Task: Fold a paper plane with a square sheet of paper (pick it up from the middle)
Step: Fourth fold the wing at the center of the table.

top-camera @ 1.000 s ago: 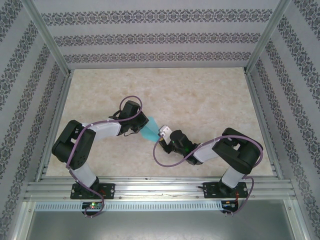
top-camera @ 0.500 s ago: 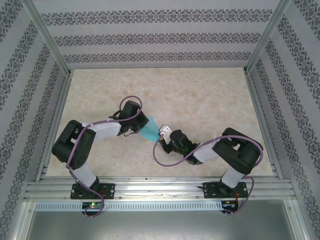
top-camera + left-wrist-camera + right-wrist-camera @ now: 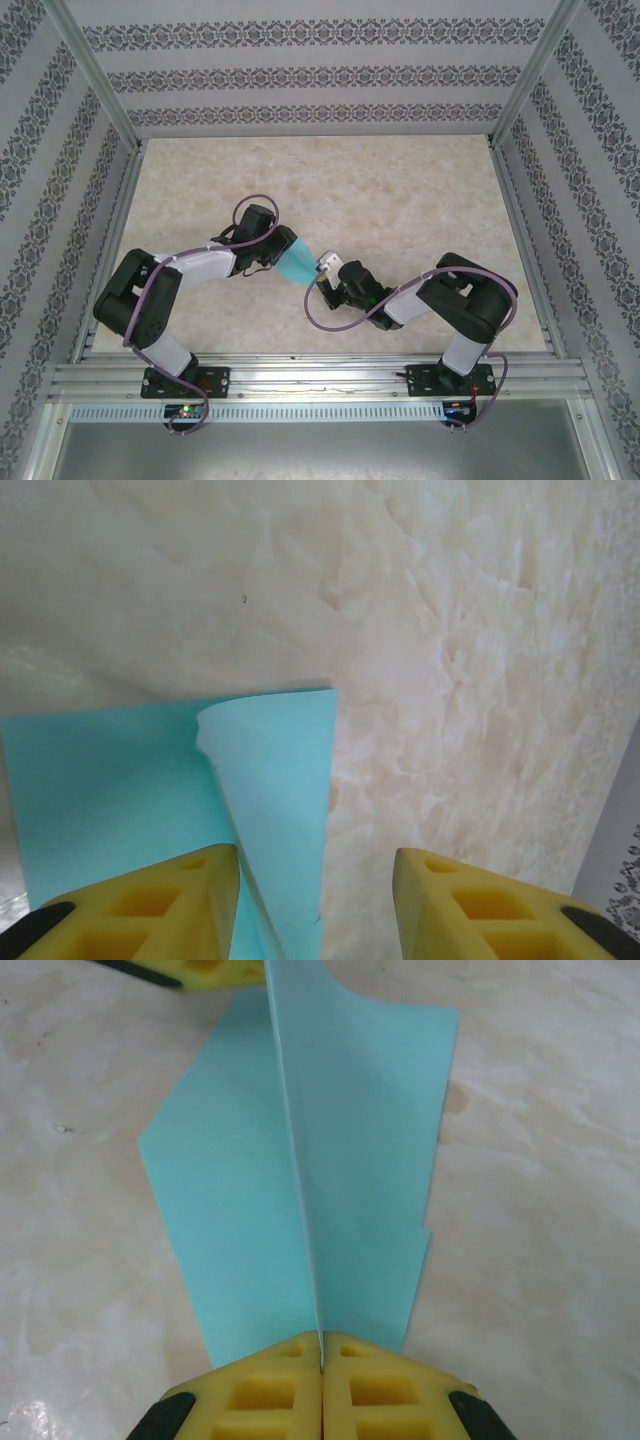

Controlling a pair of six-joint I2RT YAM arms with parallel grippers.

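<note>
Right gripper (image 3: 320, 1352): bottom centre of the right wrist view; its yellow fingers are pressed flat together, pinching the near end of an upright crease in the paper.
Sheet of paper (image 3: 370, 1160): turquoise and partly folded into an angular shape. One layer lies flat on the table, widening from the pinched end toward the top of the frame, with a corner pointing left. Another layer stands on edge along the middle crease.
Left gripper (image 3: 318, 872): bottom of the left wrist view; its yellow fingers stand apart and grip nothing. A curled flap of the paper lies in the gap, close to the finger on the left of the frame.
Overhead placing: the paper lies just left of centre, between the two grippers, one at each end.
Table (image 3: 400, 190): pale marbled surface.
Walls (image 3: 320, 75): striped ornamental pattern behind and at both sides.
</note>
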